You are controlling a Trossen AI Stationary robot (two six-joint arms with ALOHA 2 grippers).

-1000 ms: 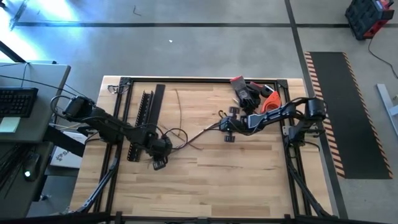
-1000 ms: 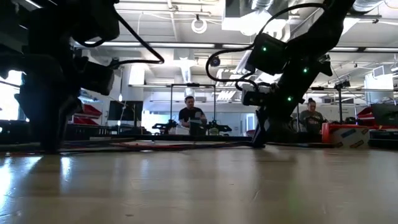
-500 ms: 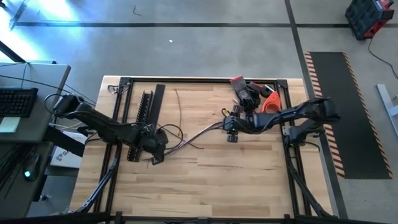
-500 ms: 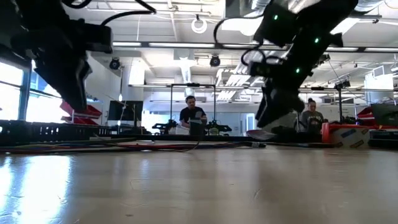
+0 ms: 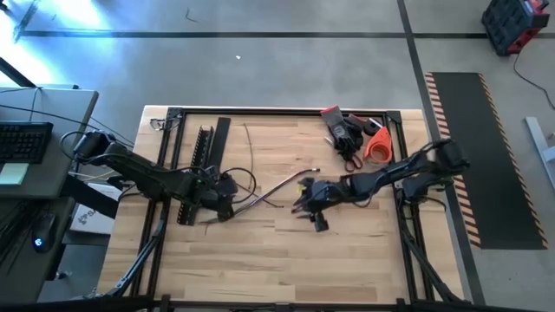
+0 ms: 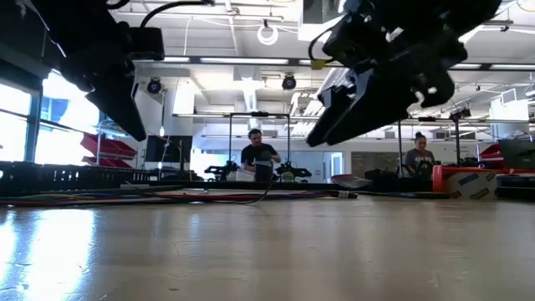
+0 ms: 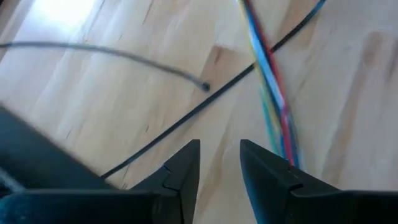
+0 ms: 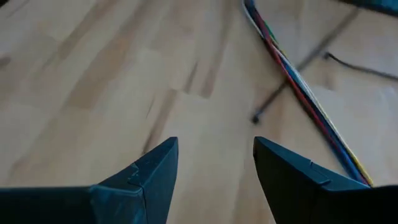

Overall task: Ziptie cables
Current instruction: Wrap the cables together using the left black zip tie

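From above, the thin cables (image 5: 276, 188) lie slack on the pale wooden table (image 5: 347, 251), between the left gripper (image 5: 222, 206) and the right gripper (image 5: 305, 201), which has moved down-left. In each wrist view the dark wedge-shaped fingers (image 7: 186, 171) (image 8: 155, 171) stand apart, empty, near the coloured bundle.

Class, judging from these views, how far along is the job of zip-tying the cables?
Done: the cables lie together on the table across a black zip tie, with no tie around them. In hand: nothing held; the left gripper and right gripper are both open and empty above the wood, the bundle just ahead. Left: tying the bundle.
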